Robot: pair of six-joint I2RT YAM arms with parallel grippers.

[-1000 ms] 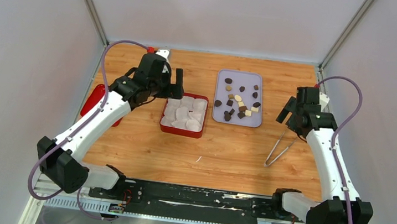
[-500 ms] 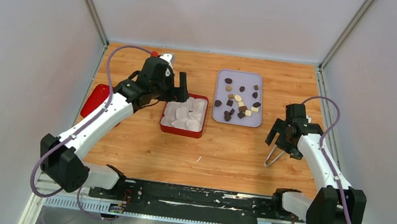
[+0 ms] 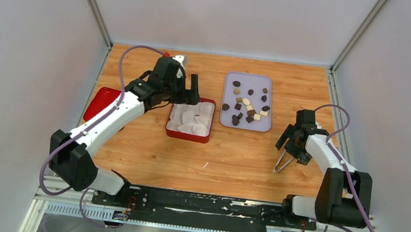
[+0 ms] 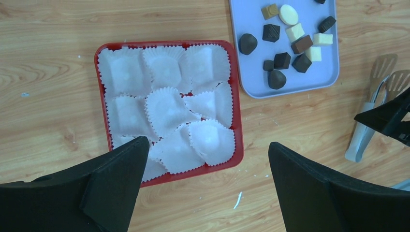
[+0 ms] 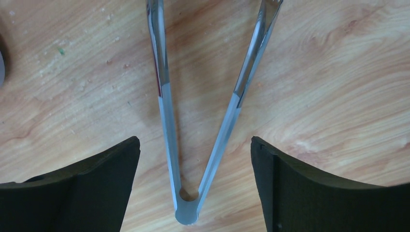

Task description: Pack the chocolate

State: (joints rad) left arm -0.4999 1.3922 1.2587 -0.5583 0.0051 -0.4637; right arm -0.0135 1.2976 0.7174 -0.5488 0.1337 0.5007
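Note:
Several small dark, brown and cream chocolate pieces [image 3: 237, 83] lie on a lavender tray [image 3: 253, 80], also in the left wrist view [image 4: 248, 43]. A red box [image 3: 187, 138] lined with white paper cups sits left of the tray; its rim shows in the left wrist view [image 4: 237, 96]. My left gripper [image 3: 190, 88] is open and empty above the box's far left corner [image 4: 208, 145]. My right gripper [image 3: 290, 152] is open, low over metal tongs [image 3: 282, 163], its fingers either side of the hinge end [image 5: 195, 140], not touching them.
A red lid [image 3: 101, 102] lies at the table's left side. The tongs [image 5: 167, 111] lie open on the wood, tips away from me. A small white scrap [image 3: 205, 164] lies in front of the box. Frame posts stand at the far corners.
My right arm has swung down and toward me, bringing its open gripper low over the tongs. My left gripper has shifted slightly right, over the box's far edge.

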